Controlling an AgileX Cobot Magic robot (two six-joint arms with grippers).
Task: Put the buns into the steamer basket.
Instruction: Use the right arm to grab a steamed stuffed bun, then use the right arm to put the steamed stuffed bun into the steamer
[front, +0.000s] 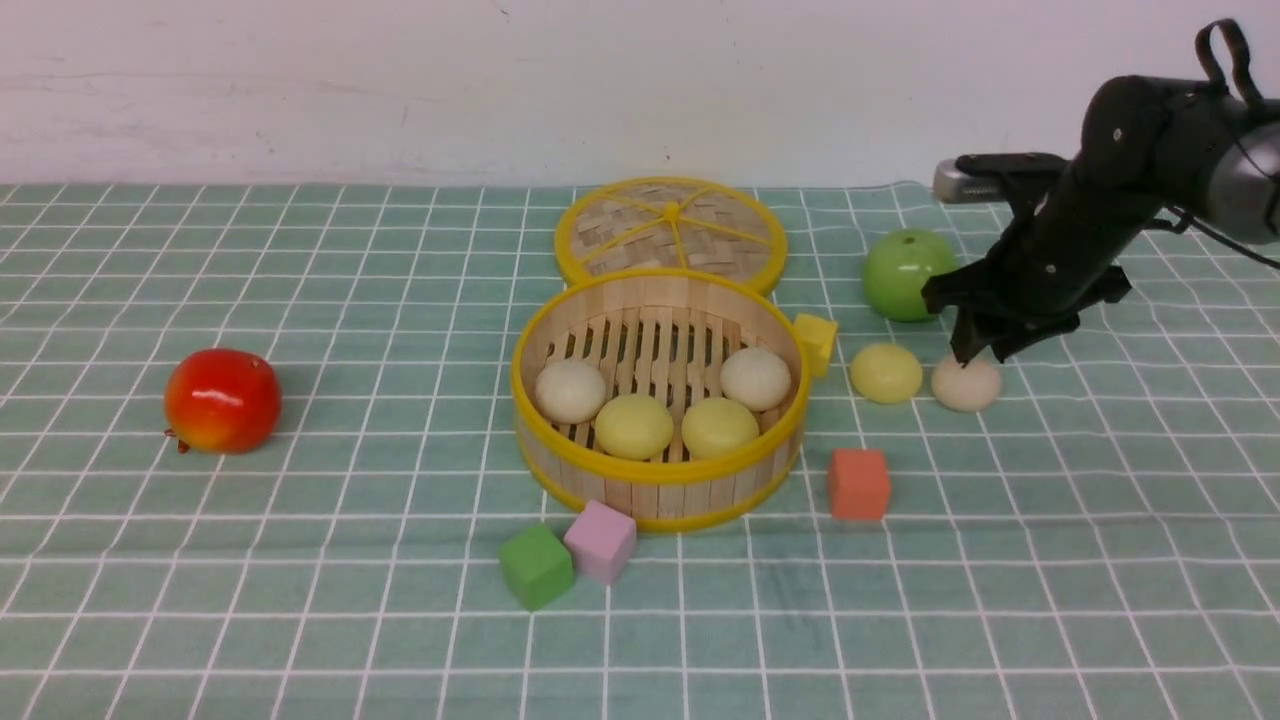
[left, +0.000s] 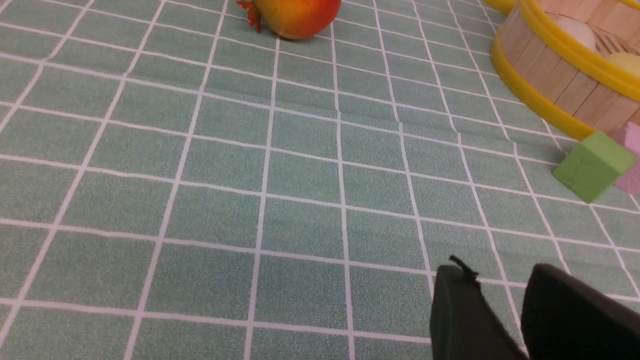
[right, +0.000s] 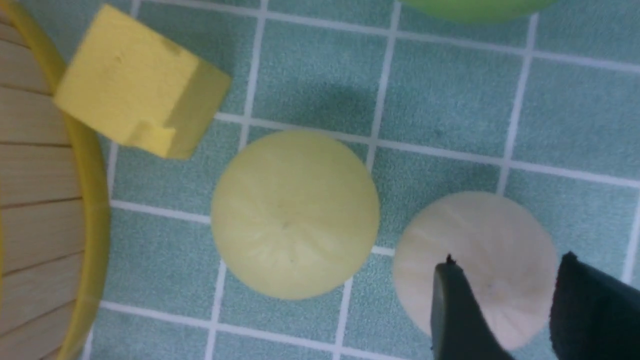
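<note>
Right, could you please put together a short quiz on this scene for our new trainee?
1. How many buns lie inside the steamer basket?
2. True or false: the yellow cube lies inside the steamer basket.
3. What is the right gripper poised over? A) the green apple B) the beige-white bun on the cloth C) the orange cube

Key:
1. Four: two beige-white and two pale yellow.
2. False; it sits outside, beside the rim.
3. B.
</note>
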